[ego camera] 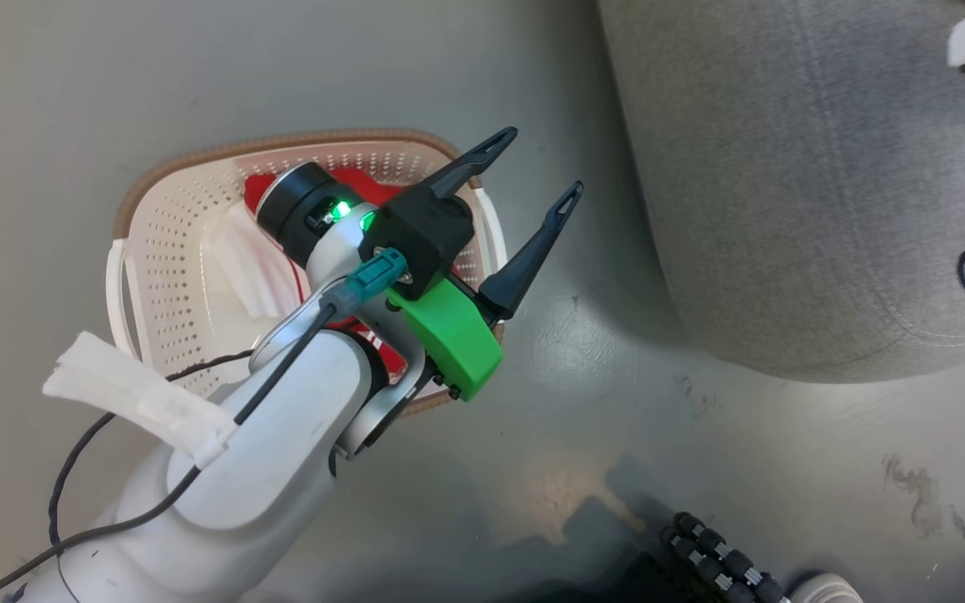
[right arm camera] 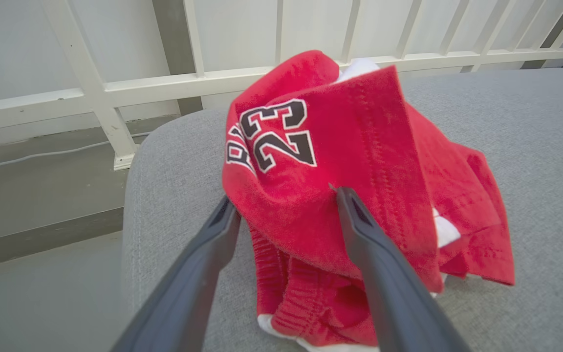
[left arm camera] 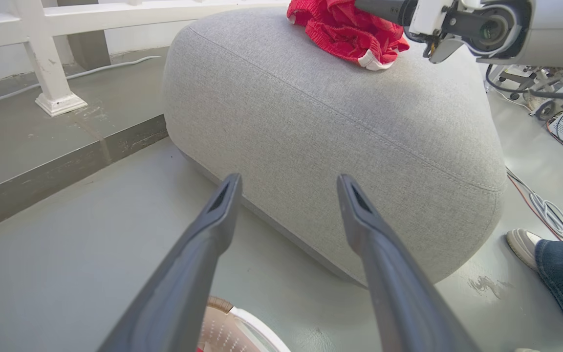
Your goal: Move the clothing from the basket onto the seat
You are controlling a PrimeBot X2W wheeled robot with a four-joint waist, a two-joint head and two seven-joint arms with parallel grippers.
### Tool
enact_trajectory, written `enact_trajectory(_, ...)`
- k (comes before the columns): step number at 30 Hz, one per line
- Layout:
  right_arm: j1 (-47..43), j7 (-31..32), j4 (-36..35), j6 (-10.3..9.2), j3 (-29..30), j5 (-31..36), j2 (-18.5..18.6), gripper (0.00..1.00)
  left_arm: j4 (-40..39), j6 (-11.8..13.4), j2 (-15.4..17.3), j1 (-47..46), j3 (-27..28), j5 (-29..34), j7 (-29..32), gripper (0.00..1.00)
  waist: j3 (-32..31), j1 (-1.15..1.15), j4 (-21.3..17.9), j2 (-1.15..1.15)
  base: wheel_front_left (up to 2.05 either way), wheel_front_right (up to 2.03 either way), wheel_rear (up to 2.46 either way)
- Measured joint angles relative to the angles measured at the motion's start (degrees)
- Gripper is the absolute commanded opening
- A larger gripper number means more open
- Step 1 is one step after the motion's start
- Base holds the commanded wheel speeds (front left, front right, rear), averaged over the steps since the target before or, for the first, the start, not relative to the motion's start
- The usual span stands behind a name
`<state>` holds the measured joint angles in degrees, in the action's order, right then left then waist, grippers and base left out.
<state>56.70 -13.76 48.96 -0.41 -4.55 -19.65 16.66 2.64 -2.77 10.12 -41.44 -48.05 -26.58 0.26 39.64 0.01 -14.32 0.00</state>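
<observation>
Release of the 1st piece looks like the step in hand. The right gripper (right arm camera: 286, 198) shows its 2 dark fingers spread wide, clamping nothing. The red garment numbered 23 (right arm camera: 359, 146) lies crumpled between and just beyond the tips, with a fold touching 1 finger. It rests on the grey seat (right arm camera: 530, 146), which spreads under and to both sides of the jaws. Beyond the cloth stands a white railing (right arm camera: 115, 93).

The left gripper (ego camera: 538, 161) is also spread wide and empty. Beneath its wrist sits the cream basket (ego camera: 164, 251), and a 2nd red garment (ego camera: 263, 191) with white fabric lies inside it, partly hidden by the arm. Ahead of the tips, across a strip of bare floor, rises the rounded side of the seat.

I judge the task about half done: 1 garment on the seat, 1 in the basket. The next move calls for the right arm to lift straight back so the fold does not drag off with the finger. The left jaws then need to tilt down into the basket and pinch a thick bunch of cloth, clear of the perforated wall.

The left forearm reaches forward over the basket, fingers pointing toward the seat rather than down. The right arm stretches over the seat top, fingers angled down at the cloth.
</observation>
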Motion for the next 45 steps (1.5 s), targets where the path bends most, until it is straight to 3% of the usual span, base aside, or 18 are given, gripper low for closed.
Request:
enact_trajectory(10, -4.96, -0.67, -0.60, 2.29, -1.64, 1.67, -1.35, 1.00, 2.71, -0.18, 0.31, 1.63, 1.82, -1.82, -3.33, 1.00, -4.17, -0.01, -1.87, 0.00, 0.00, 0.00, 0.00)
enact_trajectory(22, -11.78, -0.67, -9.35, 3.97, -1.65, 3.18, -3.28, 1.00, 6.86, 0.33, 0.03, 5.72, 5.00, -4.56, -9.43, 1.00, -12.22, -0.01, -2.02, 0.00, 0.00, 0.00, 0.00)
enact_trajectory(32, -19.25, -0.67, -14.55, 5.13, -3.72, 5.20, -6.11, 1.00, 10.55, 1.76, -0.10, 10.94, 7.75, -6.53, -12.99, 1.00, -19.55, -0.01, 1.44, 0.00, 0.00, 0.00, 0.00)
enact_trajectory(45, -31.67, -0.67, -19.97, 4.57, -4.65, 6.87, -9.21, 1.00, 13.50, 4.91, 0.25, 20.98, 12.98, -8.86, -14.50, 1.00, -29.29, -0.01, 8.46, 0.00, 0.00, 0.00, 0.00)
